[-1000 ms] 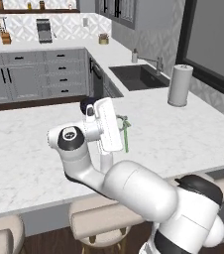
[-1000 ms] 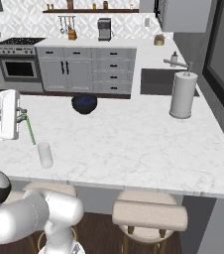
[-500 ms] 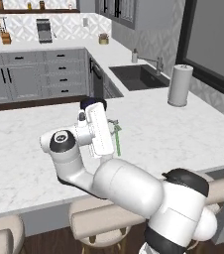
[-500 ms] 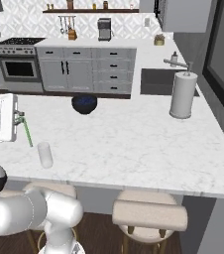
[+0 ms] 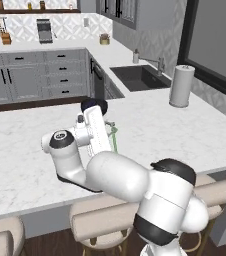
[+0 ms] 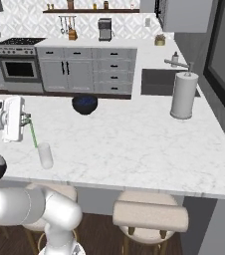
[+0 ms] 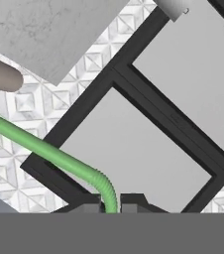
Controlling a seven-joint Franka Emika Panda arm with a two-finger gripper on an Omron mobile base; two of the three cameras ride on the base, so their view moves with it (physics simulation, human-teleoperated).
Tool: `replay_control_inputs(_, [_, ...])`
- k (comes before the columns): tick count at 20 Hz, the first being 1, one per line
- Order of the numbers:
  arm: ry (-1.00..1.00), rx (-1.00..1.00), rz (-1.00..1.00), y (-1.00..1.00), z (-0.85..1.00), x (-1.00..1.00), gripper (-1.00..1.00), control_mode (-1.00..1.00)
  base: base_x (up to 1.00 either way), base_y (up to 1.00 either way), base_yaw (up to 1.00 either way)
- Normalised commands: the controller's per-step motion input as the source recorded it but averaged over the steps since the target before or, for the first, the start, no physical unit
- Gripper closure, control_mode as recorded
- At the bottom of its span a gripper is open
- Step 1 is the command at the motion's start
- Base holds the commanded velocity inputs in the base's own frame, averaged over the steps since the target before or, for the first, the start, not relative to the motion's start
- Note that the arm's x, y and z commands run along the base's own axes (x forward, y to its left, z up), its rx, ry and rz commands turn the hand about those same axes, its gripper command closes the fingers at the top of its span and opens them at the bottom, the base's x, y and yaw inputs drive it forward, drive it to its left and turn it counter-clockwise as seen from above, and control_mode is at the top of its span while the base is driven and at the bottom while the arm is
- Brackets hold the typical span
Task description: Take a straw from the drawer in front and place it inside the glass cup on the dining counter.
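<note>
My claw (image 6: 27, 118) is pinched tight on the straw (image 6: 33, 135), which hangs down over the dining counter (image 6: 134, 144). Its lower end sits just above and beside the glass cup (image 6: 45, 155), not inside it.

Dining counter (image 6: 134, 144) w/ glass cup (image 6: 45, 155), bowl (image 6: 84, 104), towel roll (image 6: 183, 95)

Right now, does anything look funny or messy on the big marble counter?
Nothing is spilled or broken. The one odd sight is the straw: it hangs slanted from the shut gripper, its lower end just above the glass cup on the dining counter, not yet inside.
</note>
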Motion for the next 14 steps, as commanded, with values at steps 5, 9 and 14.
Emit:
replay_control_inputs(5, [0.02,0.00,0.00,0.03,-0.17,0.25,1.00,-1.00,0.00,0.00,0.00])
replay_control_inputs(9, [0.00,0.00,0.00,0.03,-0.07,0.25,1.00,-1.00,0.00,0.00,0.00])
replay_control_inputs(14, [0.00,0.00,0.00,0.04,-0.11,0.16,1.00,-1.00,0.00,0.00,0.00])
